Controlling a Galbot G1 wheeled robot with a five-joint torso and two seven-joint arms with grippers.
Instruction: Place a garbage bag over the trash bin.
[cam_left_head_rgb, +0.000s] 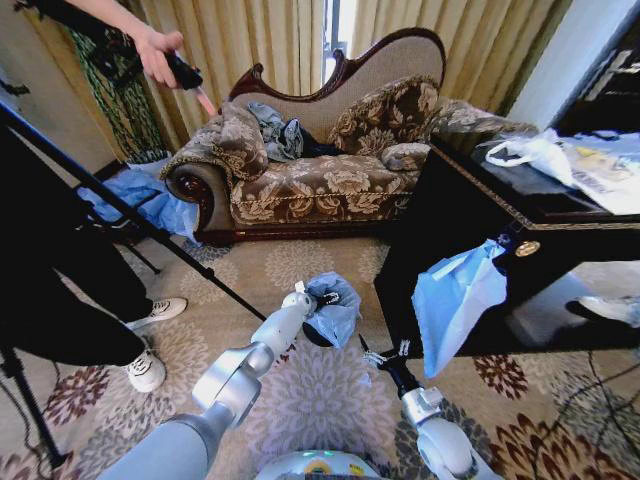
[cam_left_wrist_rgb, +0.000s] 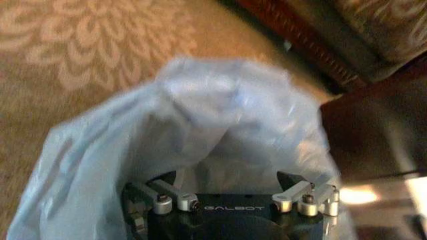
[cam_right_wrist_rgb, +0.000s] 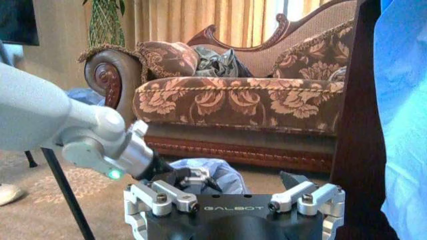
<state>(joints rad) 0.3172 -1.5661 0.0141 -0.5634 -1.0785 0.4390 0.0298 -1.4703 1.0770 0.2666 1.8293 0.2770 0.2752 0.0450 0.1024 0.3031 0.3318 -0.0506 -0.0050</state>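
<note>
Left gripper (cam_left_head_rgb: 322, 298) spread inside garbage bag (cam_left_head_rgb: 335, 310), stretching film over trash bin (cam_left_head_rgb: 318, 337) on carpet. Right gripper (cam_left_head_rgb: 384, 357) spread, empty, beside bin.

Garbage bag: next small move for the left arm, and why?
Probably pull the film down the bin's near side. The left gripper is at the garbage bag, bunched over the trash bin, whose black edge shows below. The right gripper waits open alongside.

**Count of things in the room**

One sofa (cam_left_head_rgb: 330, 160). Two grippers: left gripper (cam_left_head_rgb: 325, 298), right gripper (cam_left_head_rgb: 385, 353). One garbage bag (cam_left_head_rgb: 335, 310) on the carpet. One pale blue bundle (cam_left_head_rgb: 455, 295) at the dark cabinet's (cam_left_head_rgb: 450, 230) front edge. One white bag (cam_left_head_rgb: 535, 152) on top. Two white shoes (cam_left_head_rgb: 150, 340).
</note>
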